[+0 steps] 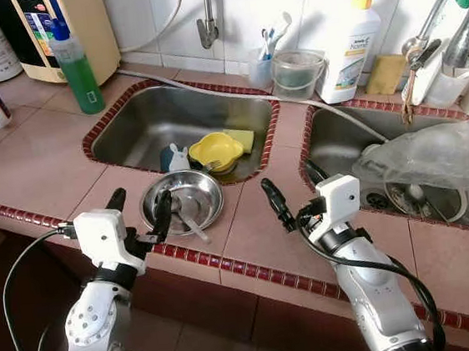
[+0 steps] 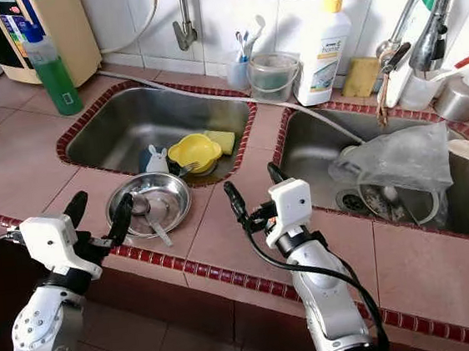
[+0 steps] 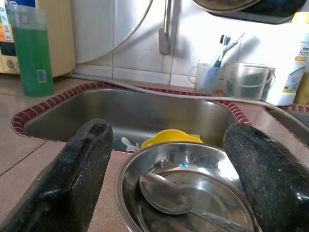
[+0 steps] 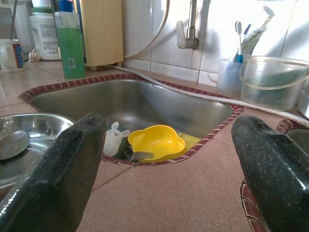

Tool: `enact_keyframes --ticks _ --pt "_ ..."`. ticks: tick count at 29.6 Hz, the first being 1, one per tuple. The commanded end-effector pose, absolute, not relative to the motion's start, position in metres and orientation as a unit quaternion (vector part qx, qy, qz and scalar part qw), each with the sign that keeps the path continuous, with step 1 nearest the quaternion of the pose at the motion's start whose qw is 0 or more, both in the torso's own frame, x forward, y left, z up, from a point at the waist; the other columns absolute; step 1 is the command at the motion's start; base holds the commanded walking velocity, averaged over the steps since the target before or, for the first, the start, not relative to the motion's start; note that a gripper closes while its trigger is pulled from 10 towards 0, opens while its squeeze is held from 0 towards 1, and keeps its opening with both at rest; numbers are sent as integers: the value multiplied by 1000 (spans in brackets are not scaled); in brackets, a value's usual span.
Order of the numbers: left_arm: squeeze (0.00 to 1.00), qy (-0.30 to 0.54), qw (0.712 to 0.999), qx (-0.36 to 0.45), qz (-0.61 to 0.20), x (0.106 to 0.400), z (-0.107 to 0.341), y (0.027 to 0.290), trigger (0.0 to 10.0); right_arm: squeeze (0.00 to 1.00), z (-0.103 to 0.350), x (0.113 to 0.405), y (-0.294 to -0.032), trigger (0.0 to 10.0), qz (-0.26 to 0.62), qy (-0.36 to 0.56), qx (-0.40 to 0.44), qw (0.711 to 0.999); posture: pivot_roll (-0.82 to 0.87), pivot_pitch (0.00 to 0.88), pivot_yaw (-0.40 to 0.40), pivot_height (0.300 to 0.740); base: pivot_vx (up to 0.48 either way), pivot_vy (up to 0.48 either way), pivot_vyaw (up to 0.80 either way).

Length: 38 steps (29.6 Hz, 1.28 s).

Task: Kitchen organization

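We are looking down at a pink tiled counter (image 1: pixel 33 171) with dark red edging and two steel sinks, white wall tiles behind. The left sink (image 1: pixel 141 122) is sitting at frame centre, the right sink (image 1: pixel 332 144) at right. A steel bowl (image 1: pixel 182 200) is resting on the counter just in front of the left sink, low centre-left of the frame, with a spoon (image 3: pixel 166 191) lying inside it. In the left sink we are seeing a yellow bowl (image 1: pixel 215 151) with a fork (image 4: pixel 143 155) at its rim, a yellow sponge (image 1: pixel 243 138) touching it, and a small white figure (image 1: pixel 178 159) beside it. A clear plastic bag (image 1: pixel 429 155) is lying in the right sink. A green bottle (image 1: pixel 77 66) is standing upper left, a white bottle (image 1: pixel 348 46) upper right, a toothbrush cup (image 1: pixel 261 68) between them by the wall.

Our left gripper (image 1: pixel 140 210) is hovering at the steel bowl's near edge, fingers spread apart, one finger over the rim, grasping nothing. Our right gripper (image 1: pixel 295 190) is hanging over the counter strip between the sinks, fingers spread, released.
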<state>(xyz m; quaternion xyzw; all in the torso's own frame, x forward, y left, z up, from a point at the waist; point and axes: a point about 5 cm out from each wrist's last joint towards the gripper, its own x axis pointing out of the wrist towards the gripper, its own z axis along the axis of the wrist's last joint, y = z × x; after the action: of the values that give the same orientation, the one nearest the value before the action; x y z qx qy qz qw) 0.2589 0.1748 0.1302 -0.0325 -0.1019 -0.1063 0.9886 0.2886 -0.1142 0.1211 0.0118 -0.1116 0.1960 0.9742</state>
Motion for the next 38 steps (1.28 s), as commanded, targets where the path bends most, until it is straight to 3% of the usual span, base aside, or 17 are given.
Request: enact_keyframes --ticks 1,17,38 --pt "0 -96 989 -31 -110 260 131 175 10000 0 121 287 -113 10000 201 -114 9 973 64 56 -45 740 0 480 0" --pt "0 -97 987 -31 -122 265 132 170 10000 0 123 288 -114 10000 194 -117 11 974 58 56 -41 740 0 467 0" --pt "0 -104 981 -21 -160 260 135 169 10000 0 114 278 -113 10000 195 -117 -6 974 55 73 -30 740 0 0 0"
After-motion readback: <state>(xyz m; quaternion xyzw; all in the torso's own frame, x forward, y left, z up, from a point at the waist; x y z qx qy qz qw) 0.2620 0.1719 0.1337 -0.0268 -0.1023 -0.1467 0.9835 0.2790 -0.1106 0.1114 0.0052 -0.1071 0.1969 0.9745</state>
